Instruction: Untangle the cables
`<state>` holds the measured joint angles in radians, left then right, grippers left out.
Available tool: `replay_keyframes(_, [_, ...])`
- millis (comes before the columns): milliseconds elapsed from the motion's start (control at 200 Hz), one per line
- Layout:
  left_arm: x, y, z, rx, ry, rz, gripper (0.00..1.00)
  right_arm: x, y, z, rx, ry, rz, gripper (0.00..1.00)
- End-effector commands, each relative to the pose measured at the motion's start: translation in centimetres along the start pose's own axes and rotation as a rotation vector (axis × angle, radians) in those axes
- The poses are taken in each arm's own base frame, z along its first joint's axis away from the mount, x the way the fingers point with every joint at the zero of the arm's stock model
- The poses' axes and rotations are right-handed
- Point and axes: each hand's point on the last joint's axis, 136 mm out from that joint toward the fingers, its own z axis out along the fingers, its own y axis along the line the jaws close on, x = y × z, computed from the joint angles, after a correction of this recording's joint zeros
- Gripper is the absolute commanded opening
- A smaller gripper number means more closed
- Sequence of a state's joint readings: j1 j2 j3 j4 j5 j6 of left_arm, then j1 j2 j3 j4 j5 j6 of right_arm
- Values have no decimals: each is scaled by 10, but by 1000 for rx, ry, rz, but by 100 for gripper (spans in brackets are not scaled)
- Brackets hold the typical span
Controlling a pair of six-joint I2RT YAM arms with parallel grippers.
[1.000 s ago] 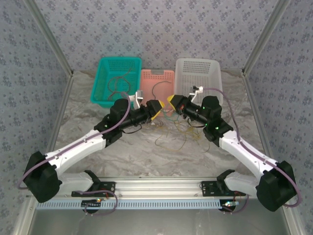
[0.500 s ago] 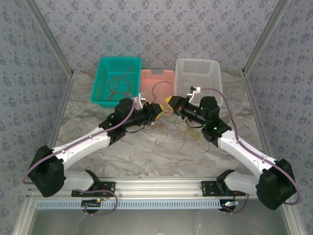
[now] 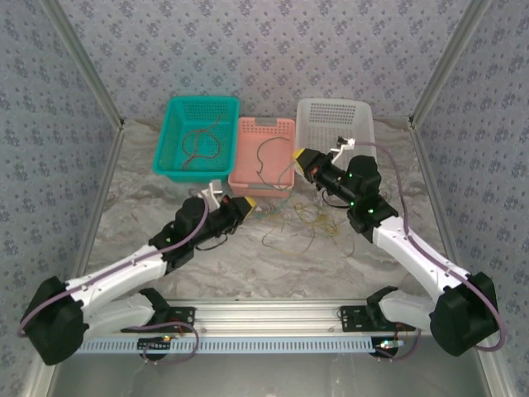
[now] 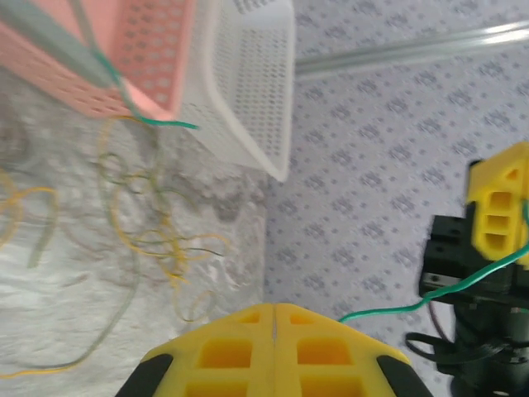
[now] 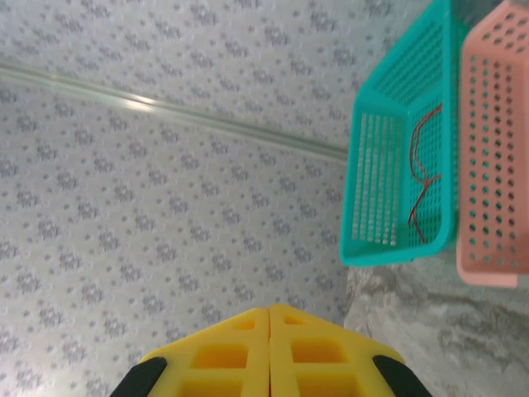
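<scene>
Left gripper (image 3: 248,204) low, right gripper (image 3: 298,156) raised (green cable (image 4: 397,310) between).

Bright, even light; soft shadows, slight blur.

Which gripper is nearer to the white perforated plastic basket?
Right. The right gripper is at the white basket's near-left corner; the left gripper is farther, before the pink plastic basket. Both pinch one thin green cable.

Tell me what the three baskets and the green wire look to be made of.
The teal basket, pink basket and white basket: moulded plastic, fairly matt, judging by even grids of holes and thin, uniformly coloured walls. The green wire: probably metal core in smooth plastic insulation; the core is not visible.
</scene>
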<state>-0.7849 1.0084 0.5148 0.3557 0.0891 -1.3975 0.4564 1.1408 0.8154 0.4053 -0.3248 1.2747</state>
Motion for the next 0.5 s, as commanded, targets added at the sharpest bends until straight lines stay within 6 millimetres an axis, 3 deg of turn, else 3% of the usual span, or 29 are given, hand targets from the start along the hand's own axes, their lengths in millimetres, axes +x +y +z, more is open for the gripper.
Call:
replay_keyframes(0, [-24,29,-21,-42,-183,-79,0,-45,19,-18,-8,-222,-2,0])
replay_keyframes(205, [-48,56,-66,-32,-384,-165,0,-68,-8,-53,72,-410,53,0])
replay_keyframes(495, [-71,64,-120,8,-565,-225,0,-57,-34,-74,148,-399,35,0])
